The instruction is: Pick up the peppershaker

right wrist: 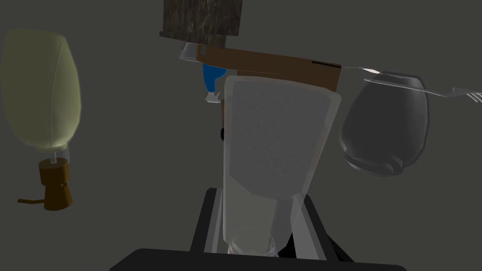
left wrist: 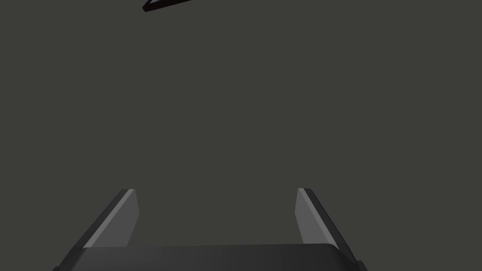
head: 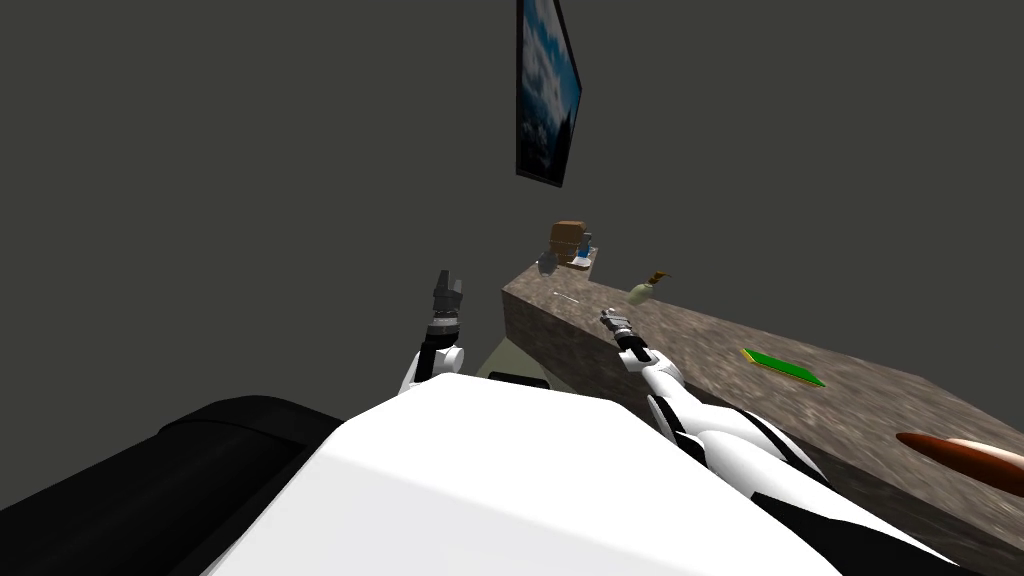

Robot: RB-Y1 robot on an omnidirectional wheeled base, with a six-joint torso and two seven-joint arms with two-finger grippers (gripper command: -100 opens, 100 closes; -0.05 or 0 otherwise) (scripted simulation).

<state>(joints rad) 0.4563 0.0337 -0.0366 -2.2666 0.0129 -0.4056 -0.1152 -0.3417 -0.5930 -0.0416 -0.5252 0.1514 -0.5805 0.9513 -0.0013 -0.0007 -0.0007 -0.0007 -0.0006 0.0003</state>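
The peppershaker [right wrist: 275,141] is a clear, grey-speckled tapering shaker. My right gripper [right wrist: 256,207] is shut on its narrow end, with a finger pressed against each side. In the head view the right gripper [head: 611,318] hangs just above the near part of the stone-patterned counter [head: 700,335]. My left gripper [head: 447,290] is raised to the left of the counter's end, and its fingers [left wrist: 127,211] stand open with nothing between them.
Beyond the shaker stand a pale green bottle with a brown pump [right wrist: 42,89], a dark grey pot [right wrist: 386,122], a fork [right wrist: 414,87], a brown box [right wrist: 273,66] and a blue bottle [right wrist: 212,80]. A flat green item [head: 783,367] and a reddish-brown object [head: 965,455] lie further along the counter.
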